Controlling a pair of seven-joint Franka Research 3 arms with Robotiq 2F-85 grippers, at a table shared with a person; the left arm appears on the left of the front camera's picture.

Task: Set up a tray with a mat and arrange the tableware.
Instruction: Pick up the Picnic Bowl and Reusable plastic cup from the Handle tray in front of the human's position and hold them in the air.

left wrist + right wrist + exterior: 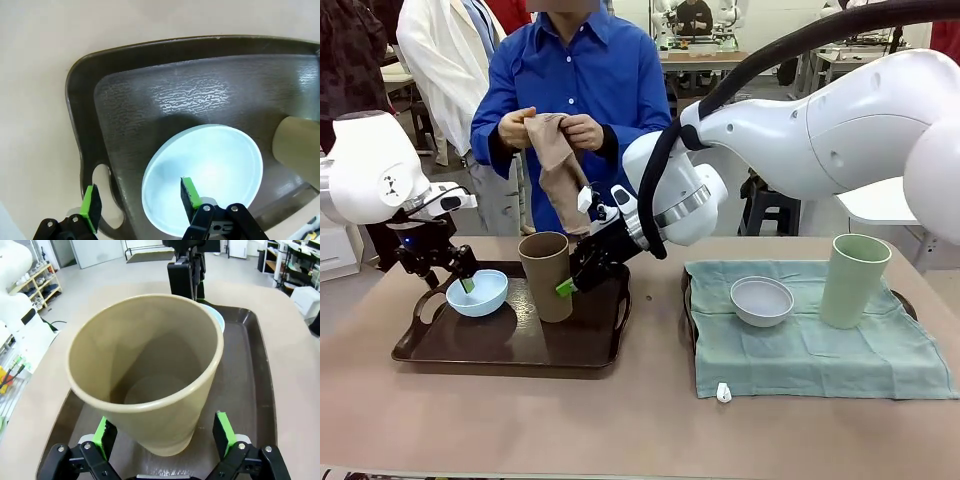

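Beige table [470, 420] ran across the room, and at its far edge a person held a tan cloth [560, 165] in both hands. On the left sat a dark brown tray [510, 352]. Near its left handle lay the light blue bowl [480, 295], and the left gripper [465, 283] straddled its rim, jaws released, one pad inside and one outside. The bowl looked stiff, light and glossy, so a pinch on the rim seemed the likely hold, though it could slip. At the tray's middle stood the brown cup [547, 275], with the right gripper [568, 285] open around its lower wall, pads just clear of it. Tall and smooth, it would probably tip if taken high. Towards the right edge, a teal mat [800, 350] carried the whitish-grey bowl [761, 300] and the pale green cup [855, 280]
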